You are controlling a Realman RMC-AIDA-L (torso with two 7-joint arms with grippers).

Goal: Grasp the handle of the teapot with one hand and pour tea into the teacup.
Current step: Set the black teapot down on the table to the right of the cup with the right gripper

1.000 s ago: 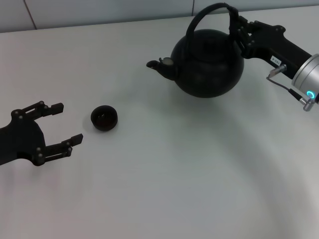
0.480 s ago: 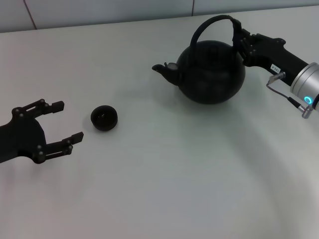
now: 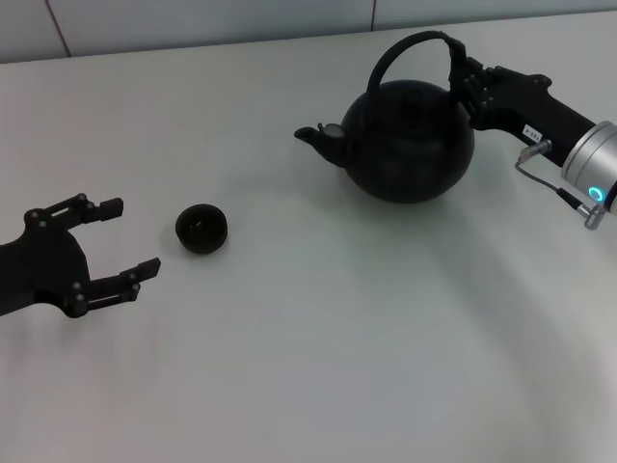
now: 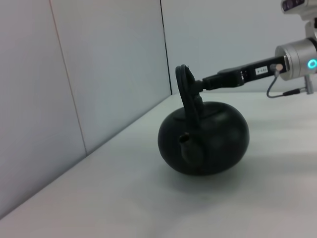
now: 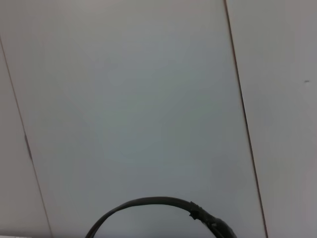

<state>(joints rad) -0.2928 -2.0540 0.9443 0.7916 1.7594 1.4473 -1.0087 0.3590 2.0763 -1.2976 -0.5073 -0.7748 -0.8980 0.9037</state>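
The large black teapot (image 3: pixel 410 140) is at the far right of the table, its spout toward the teacup. My right gripper (image 3: pixel 461 72) reaches in from the right and is shut on the right side of the arched handle (image 3: pixel 415 40). The left wrist view shows the teapot (image 4: pixel 205 139) low on the table, with the right gripper (image 4: pixel 205 84) holding the handle (image 4: pixel 185 87). In the right wrist view only the handle's arc (image 5: pixel 148 202) shows. The small dark teacup (image 3: pixel 201 229) stands at centre left. My left gripper (image 3: pixel 132 236) rests open just left of the cup, not touching it.
A white table (image 3: pixel 318 347) carries only the teapot and the cup. A pale panelled wall (image 3: pixel 193 19) runs along its far edge, close behind the teapot. My right arm's silver wrist (image 3: pixel 593 159) lies at the right edge.
Over the last second the teapot shifted a little to the right and nearer with my right gripper on its handle, then held still. The left gripper and the cup stayed put.
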